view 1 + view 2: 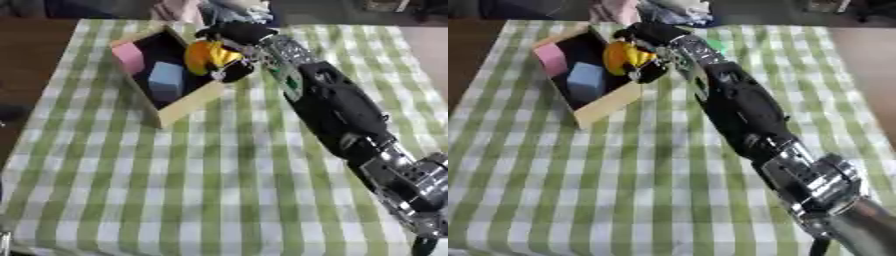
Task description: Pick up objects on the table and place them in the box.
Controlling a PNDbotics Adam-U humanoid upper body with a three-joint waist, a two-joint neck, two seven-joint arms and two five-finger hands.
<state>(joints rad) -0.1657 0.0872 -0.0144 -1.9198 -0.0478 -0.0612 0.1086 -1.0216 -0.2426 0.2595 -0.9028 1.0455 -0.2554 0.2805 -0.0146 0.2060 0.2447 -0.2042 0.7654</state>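
A rounded yellow object [207, 56] is held in the curled fingers of the right hand [229, 52], just above the right-hand rim of an open box [188, 105]. The black fingers are over the object's top and at its lower right, and most of it is seen. The object hangs over the box's opening, close to the near-right wall; whether it touches the wall cannot be told.

Inside the box, two things are counted: one pink block [129, 57] against the far-left wall and one pale blue block [165, 81] near the middle, apart from each other. One box is seen, light tan outside and dark within, set askew on the far left part of the table.

The right arm [341, 112] is stretched diagonally from the lower right corner up to the box. The table is covered by a green and white checked cloth [175, 190], and a wide stretch of it lies in front of the box and to the left of the arm. A small green patch [717, 46] is seen on the cloth just behind the arm.
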